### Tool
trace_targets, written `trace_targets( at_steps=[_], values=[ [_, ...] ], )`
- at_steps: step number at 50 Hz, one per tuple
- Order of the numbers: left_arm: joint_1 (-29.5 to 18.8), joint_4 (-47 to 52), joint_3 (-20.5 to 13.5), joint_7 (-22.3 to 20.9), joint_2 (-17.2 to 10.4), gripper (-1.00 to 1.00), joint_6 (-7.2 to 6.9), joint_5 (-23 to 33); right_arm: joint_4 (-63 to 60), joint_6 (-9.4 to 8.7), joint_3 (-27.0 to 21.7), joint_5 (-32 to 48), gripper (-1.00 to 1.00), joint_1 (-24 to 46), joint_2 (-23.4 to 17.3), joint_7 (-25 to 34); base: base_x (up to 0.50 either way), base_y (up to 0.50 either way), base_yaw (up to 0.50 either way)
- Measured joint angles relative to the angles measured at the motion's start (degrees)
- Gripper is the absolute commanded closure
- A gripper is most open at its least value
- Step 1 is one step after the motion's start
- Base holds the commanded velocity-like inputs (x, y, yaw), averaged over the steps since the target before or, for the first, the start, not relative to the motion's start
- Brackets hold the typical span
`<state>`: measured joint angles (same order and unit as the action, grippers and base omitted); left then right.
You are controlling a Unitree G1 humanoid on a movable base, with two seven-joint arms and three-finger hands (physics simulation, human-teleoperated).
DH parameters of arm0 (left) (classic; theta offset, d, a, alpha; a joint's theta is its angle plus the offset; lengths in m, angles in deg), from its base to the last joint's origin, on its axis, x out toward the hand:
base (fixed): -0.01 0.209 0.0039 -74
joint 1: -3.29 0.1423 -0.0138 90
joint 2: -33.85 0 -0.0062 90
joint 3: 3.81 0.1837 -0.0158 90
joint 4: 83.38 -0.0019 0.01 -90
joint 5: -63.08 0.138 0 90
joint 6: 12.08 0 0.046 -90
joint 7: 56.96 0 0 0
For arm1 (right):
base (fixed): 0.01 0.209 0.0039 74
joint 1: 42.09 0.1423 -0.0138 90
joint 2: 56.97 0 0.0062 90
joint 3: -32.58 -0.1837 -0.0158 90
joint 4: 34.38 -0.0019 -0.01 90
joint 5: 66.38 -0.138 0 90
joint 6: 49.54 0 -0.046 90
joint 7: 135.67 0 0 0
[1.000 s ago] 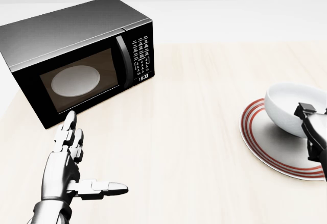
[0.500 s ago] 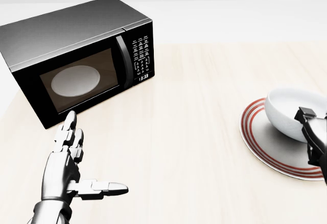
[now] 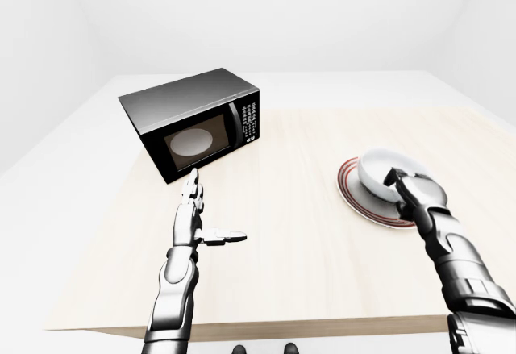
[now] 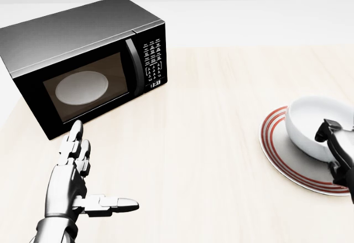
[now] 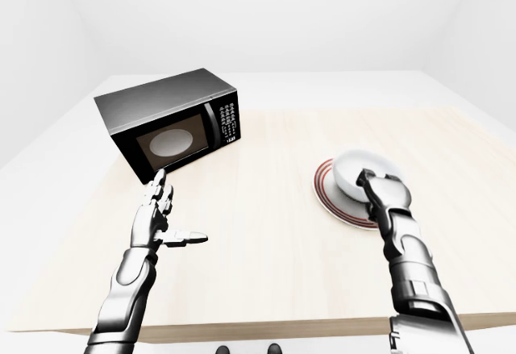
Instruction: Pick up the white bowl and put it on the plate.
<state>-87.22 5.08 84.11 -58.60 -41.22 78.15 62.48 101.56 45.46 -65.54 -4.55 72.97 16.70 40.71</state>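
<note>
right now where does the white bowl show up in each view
Left-eye view: white bowl right of centre, on the red-rimmed plate.
Head view: at the right edge, middle height, partly behind the right hand.
Right-eye view: right of centre, on the plate.
Shared landmark: the black microwave, upper left in every view.

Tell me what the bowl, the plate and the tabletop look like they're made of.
White bowl: looks like glazed ceramic, smooth with soft shading. Plate: likely ceramic too, greyish-white centre, red rings round its rim. Table: pale wood look, faint grain streaks, matte. All are simulator renders, so only apparent.
</note>
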Motion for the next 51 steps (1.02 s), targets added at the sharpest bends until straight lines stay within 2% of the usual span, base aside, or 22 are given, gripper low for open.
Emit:
trace_targets(
  at_steps=[1,12,17,21,25,35,44,51],
  values=[
    [0.0,0.0,0.0,0.0,0.0,-1.0,0.0,0.0,0.0,0.0,0.0,-0.6,-1.0,0.0,0.0,0.0,0.0,0.0,0.0],
    [0.0,0.0,0.0,0.0,0.0,-1.0,-0.01,0.0,-1.3,0.0,-0.7,-4.7,-1.0,0.0,-0.2,0.3,0.0,0.0,0.0],
    [0.0,0.0,0.0,0.0,0.0,-1.0,-0.02,0.0,-6.7,-0.2,-2.0,-5.9,-1.0,-1.4,0.1,3.1,0.0,0.0,0.0],
    [0.0,0.0,0.0,0.0,0.0,-1.0,-0.01,0.0,-13.8,-1.12,-3.7,-6.8,-1.0,-2.5,0.4,6.9,0.0,0.0,0.0],
    [0.0,0.0,0.0,0.0,0.0,-1.0,-0.01,0.0,-22.3,-2.93,-5.8,-7.8,-1.0,-2.8,0.5,12.0,0.0,0.0,0.0],
    [0.0,0.0,0.0,0.0,0.0,-1.0,-0.01,0.0,-42.8,-9.72,-10.5,-10.9,-1.0,0.5,-1.9,26.0,0.0,0.0,0.0],
    [0.0,0.0,0.0,0.0,0.0,-1.0,-0.03,0.0,-56.4,-10.0,-13.4,-14.0,-1.0,4.6,-5.5,35.4,0.0,0.0,0.0],
    [0.0,0.0,0.0,0.0,0.0,-1.0,-0.03,0.0,-65.6,-10.0,-15.2,-17.5,-1.0,9.0,-9.9,41.1,0.0,0.0,0.0]
  ],
)
